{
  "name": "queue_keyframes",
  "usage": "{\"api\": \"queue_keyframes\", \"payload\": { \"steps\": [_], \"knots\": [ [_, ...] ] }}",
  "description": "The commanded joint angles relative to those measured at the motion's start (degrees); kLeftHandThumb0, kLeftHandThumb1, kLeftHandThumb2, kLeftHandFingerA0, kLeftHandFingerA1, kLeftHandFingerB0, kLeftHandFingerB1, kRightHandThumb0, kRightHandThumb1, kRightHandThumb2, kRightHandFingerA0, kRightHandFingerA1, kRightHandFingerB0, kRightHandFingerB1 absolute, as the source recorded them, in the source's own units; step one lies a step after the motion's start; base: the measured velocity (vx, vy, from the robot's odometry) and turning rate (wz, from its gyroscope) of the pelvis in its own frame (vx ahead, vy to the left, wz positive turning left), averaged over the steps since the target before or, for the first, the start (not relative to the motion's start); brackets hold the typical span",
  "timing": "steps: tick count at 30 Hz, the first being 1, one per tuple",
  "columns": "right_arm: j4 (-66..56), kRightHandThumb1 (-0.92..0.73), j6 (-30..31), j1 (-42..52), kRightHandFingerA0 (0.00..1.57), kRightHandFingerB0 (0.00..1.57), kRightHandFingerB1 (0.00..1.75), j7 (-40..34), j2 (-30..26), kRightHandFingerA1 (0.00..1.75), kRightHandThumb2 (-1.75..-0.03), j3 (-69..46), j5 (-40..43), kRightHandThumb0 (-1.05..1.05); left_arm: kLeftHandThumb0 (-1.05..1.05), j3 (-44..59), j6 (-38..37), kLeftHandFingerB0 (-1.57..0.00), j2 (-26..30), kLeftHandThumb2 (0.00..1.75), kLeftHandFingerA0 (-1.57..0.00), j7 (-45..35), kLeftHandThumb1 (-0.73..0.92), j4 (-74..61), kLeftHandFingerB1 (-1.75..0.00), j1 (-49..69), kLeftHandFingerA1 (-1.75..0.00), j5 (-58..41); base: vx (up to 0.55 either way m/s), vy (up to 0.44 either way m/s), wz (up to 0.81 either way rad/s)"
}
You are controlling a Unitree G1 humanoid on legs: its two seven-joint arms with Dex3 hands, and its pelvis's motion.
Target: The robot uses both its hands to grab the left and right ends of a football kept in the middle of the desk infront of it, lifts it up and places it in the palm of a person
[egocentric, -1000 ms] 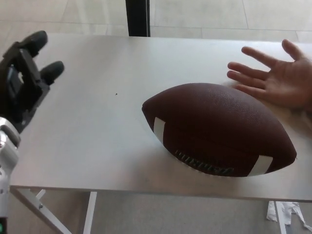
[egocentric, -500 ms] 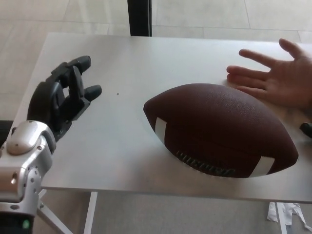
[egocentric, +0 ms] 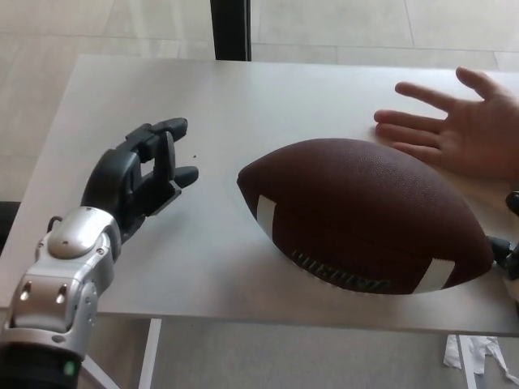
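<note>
Football (egocentric: 365,215) is the thing at issue: it is laid on its side on the pale desk (egocentric: 243,105), toward the right and close to the near edge, with its long axis running from upper left down to lower right. White stripes are seen near each tip, and lettering too small to be read is printed along the near flank. Because the tips point left and right, one end is offered to each arm, which suits a grasp from both sides.

The left hand (egocentric: 142,174) is held above the desk to the left of the ball, near its left tip but not touching it. Its thumb and two fingers are spread apart and nothing is held; they are turned toward the ball, so an approach to the left end is judged to be under way.

Of the right hand (egocentric: 509,251) only a small dark part is seen at the picture's right edge, just beside the ball's right tip; whether it is spread or closed cannot be told.

A person's hand (egocentric: 458,126) is laid palm up on the desk behind the ball's far right side, presumably as the place of delivery. The ball is not yet lifted.
</note>
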Motion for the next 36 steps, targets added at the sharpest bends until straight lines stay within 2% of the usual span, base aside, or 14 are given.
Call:
{"api": "queue_keyframes", "payload": {
  "steps": [1,7,8,13,14,15,17,18,19,21,22,24,34,36],
  "knots": [
    [-1.8,-0.92,3.2,1.8,0.29,0.26,1.10,-1.4,0.5,1.39,-0.88,1.0,-1.3,-1.05,-1.05,-0.7,-2.8,-0.18,-1.7,0.95,-0.33,0.2,0.92,1.8,-0.38,-1.6,-0.54,2.6,0.00,0.000,0.00],
    [-1.1,-0.89,3.0,2.3,0.26,0.23,1.11,-1.9,1.1,1.43,-0.93,2.0,-2.5,-1.05,-1.04,0.4,-2.8,-0.16,-4.1,0.92,-0.31,1.0,0.92,3.7,-0.36,-2.2,-0.53,2.6,0.00,0.000,0.00],
    [-1.0,-0.68,2.8,2.3,0.33,0.35,1.04,-2.0,1.4,1.21,-1.28,2.3,-2.6,-1.05,-1.05,0.5,-2.6,-0.15,-4.3,0.93,-0.32,1.1,0.92,4.0,-0.36,-2.2,-0.53,2.7,0.00,0.000,0.00],
    [0.3,-0.69,1.6,1.7,0.32,0.34,1.03,-2.3,2.1,1.21,-1.27,2.7,-2.8,-1.05,-1.05,1.4,-2.8,-0.17,-5.8,0.89,-0.32,1.2,0.92,5.4,-0.36,-2.6,-0.54,2.8,0.00,0.000,0.00],
    [0.5,-0.87,1.2,1.7,0.22,0.28,1.14,-2.3,2.2,1.46,-0.88,2.7,-2.9,-1.05,-1.05,1.3,-2.9,-0.17,-6.1,0.90,-0.31,1.1,0.92,5.8,-0.36,-2.6,-0.54,2.9,0.00,0.000,0.00],
    [0.5,-0.89,1.2,1.6,0.19,0.24,1.13,-2.9,2.5,1.45,-0.86,2.9,-3.3,-1.05,-0.96,1.2,-2.7,-0.07,-6.7,1.29,-0.25,1.5,0.85,6.7,-0.41,-2.9,-0.56,3.1,0.00,0.000,0.00],
    [0.3,-0.70,1.0,1.5,0.31,0.32,1.01,-3.7,3.0,1.18,-1.27,3.1,-3.8,-1.05,-1.05,1.2,-2.9,-0.15,-7.3,0.94,-0.30,1.7,0.92,7.8,-0.36,-3.2,-0.53,3.5,0.00,0.000,0.00],
    [0.3,-0.70,0.8,1.4,0.31,0.32,1.01,-3.8,3.1,1.18,-1.27,3.1,-3.9,-1.05,-1.05,1.3,-3.0,-0.15,-7.5,0.94,-0.30,1.8,0.92,8.2,-0.36,-3.4,-0.53,3.6,0.00,0.000,0.00],
    [0.2,-0.90,0.5,1.5,0.23,0.24,1.12,-3.8,3.5,1.46,-0.88,3.1,-3.9,-1.05,-0.96,1.5,-2.8,-0.13,-7.7,1.24,-0.28,2.0,0.83,8.5,-0.43,-3.5,-0.57,3.6,0.00,0.000,0.00],
    [0.2,-0.90,0.0,1.6,0.23,0.24,1.12,-3.8,4.0,1.46,-0.88,3.1,-3.9,-1.05,-0.96,1.7,-2.5,-0.13,-8.1,1.24,-0.28,2.2,0.83,9.1,-0.43,-3.7,-0.57,3.7,0.00,0.000,0.00],
    [-0.4,-0.69,0.4,1.6,0.36,0.37,1.02,-4.3,4.8,1.21,-1.27,3.5,-3.9,-1.05,-1.03,2.4,-2.9,-0.15,-9.0,0.91,-0.32,2.5,0.92,11.0,-0.35,-4.3,-0.54,3.3,0.00,0.000,0.00],
    [-0.6,-0.89,0.5,1.5,0.27,0.26,1.09,-4.6,5.2,1.43,-0.92,4.0,-4.4,-1.05,-1.04,2.4,-3.3,-0.15,-9.3,0.92,-0.31,2.7,0.92,12.1,-0.35,-4.7,-0.55,3.7,0.00,0.000,0.00],
    [0.9,-0.85,2.7,-0.6,0.32,0.29,1.12,-6.4,6.5,1.40,-0.89,3.8,-3.8,-1.05,-1.03,-0.2,-0.6,-0.12,-13.9,0.95,-0.26,4.0,0.92,15.7,-0.31,-8.2,-0.54,5.2,0.00,0.000,0.00],
    [1.6,-0.86,2.5,-1.0,0.30,0.25,1.09,-6.6,6.7,1.42,-0.97,3.7,-3.9,-1.05,-0.95,0.3,0.6,-0.08,-16.3,1.27,-0.22,5.2,0.84,15.6,-0.37,-8.6,-0.57,4.3,0.00,0.000,0.00]
  ]
}}
